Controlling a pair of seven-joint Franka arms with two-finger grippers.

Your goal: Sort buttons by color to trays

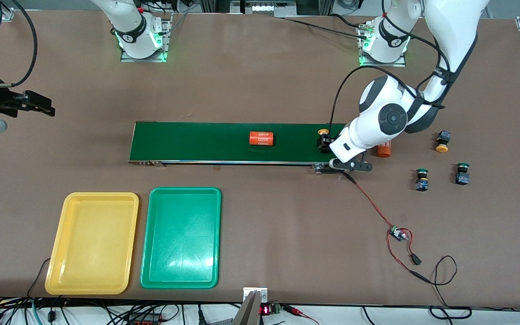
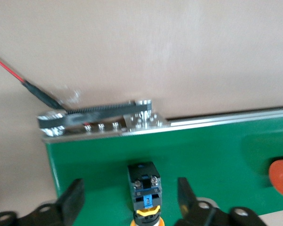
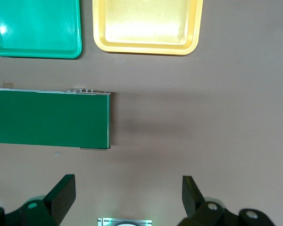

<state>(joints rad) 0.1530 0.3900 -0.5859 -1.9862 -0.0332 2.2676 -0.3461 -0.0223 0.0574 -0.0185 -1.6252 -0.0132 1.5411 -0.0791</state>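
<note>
A yellow-capped button (image 1: 322, 133) lies on the conveyor belt (image 1: 215, 142) at the left arm's end. My left gripper (image 1: 322, 145) is open around it. In the left wrist view the button (image 2: 144, 188) sits between the two fingers (image 2: 74, 197) without touching them. Another yellow-capped button (image 1: 442, 141) and two green-capped buttons (image 1: 421, 178) (image 1: 462, 173) stand on the table near the left arm's end. The yellow tray (image 1: 57, 253) and the green tray (image 1: 181, 266) lie side by side, nearer the front camera than the belt. My right gripper (image 1: 39, 104) waits open and empty (image 3: 127, 193) over bare table.
An orange cylinder (image 1: 261, 138) lies mid-belt and shows in the left wrist view (image 2: 282, 176). A second cylinder (image 1: 384, 149) lies off the belt's end, half hidden by the left arm. A red-black wire with a small board (image 1: 397, 233) trails from the belt's motor.
</note>
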